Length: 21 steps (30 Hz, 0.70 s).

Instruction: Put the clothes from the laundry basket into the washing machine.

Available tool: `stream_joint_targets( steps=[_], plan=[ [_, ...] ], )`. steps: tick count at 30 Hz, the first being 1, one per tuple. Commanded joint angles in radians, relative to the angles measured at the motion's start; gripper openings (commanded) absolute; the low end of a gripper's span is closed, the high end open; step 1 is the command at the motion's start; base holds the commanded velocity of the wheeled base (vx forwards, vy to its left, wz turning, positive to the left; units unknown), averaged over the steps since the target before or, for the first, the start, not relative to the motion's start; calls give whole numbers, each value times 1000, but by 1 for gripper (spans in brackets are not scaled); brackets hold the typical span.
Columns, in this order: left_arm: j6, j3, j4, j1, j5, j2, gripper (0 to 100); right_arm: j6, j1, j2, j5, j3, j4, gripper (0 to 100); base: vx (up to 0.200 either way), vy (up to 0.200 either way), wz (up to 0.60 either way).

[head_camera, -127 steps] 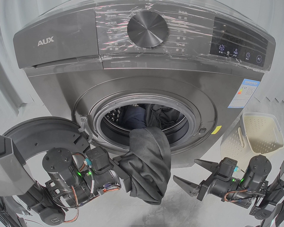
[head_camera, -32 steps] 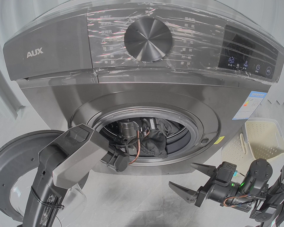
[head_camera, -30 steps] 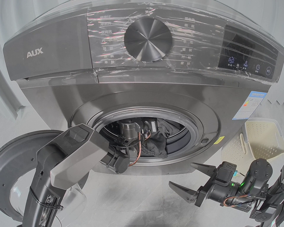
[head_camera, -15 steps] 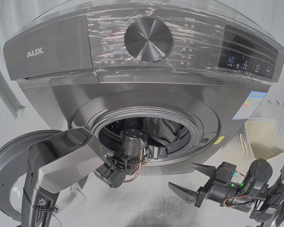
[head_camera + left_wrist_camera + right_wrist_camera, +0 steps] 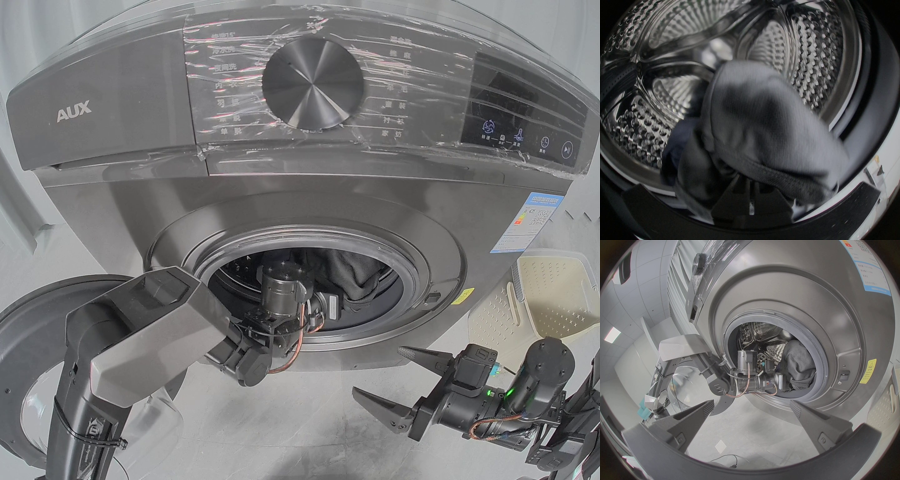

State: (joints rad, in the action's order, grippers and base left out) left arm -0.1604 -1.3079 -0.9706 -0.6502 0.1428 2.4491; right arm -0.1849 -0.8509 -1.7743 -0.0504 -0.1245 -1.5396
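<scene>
Two pincers marked the stage. Nearest, the right pincer (image 5: 377, 372) hung wide open and empty, low before the washing machine (image 5: 312, 187). Beside it, the laundry basket (image 5: 550, 294) showed only bare perforated wall. The left pincer (image 5: 782, 381) sat in the door opening against a grey garment (image 5: 762, 125); cloth covered it, so whether it gripped could not be told. Deeper, dark clothes lay heaped in the drum (image 5: 812, 47). Loading looked nearly done, with perhaps this piece left to settle.
</scene>
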Motion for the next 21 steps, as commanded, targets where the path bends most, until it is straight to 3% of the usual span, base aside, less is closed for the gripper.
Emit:
stream_joint_targets(
  steps=[1,2,5,10,11,16,21],
  plan=[
    [-31,-139,-19,32,44,27,0,-1,-2,-2,0,-4,-1,100,0,0,0],
    [-36,-214,-28,49,72,45,0,-1,-2,-4,0,-4,-1,100,0,0,0],
    [-37,-289,-34,81,86,70,0,-1,-4,-7,1,-4,-1,100,0,0,0],
    [-39,-287,-46,100,97,70,0,-1,-1,-8,1,-6,-1,100,0,0,0],
    [-39,-286,-46,100,97,68,100,-1,3,-8,1,-7,-1,100,0,0,0],
    [-44,-268,-37,100,97,64,100,-1,1,-10,1,-7,-1,100,0,0,0],
    [-41,-85,-37,58,92,-22,100,-2,-1,-8,1,-7,-1,100,0,0,0]
  ],
)
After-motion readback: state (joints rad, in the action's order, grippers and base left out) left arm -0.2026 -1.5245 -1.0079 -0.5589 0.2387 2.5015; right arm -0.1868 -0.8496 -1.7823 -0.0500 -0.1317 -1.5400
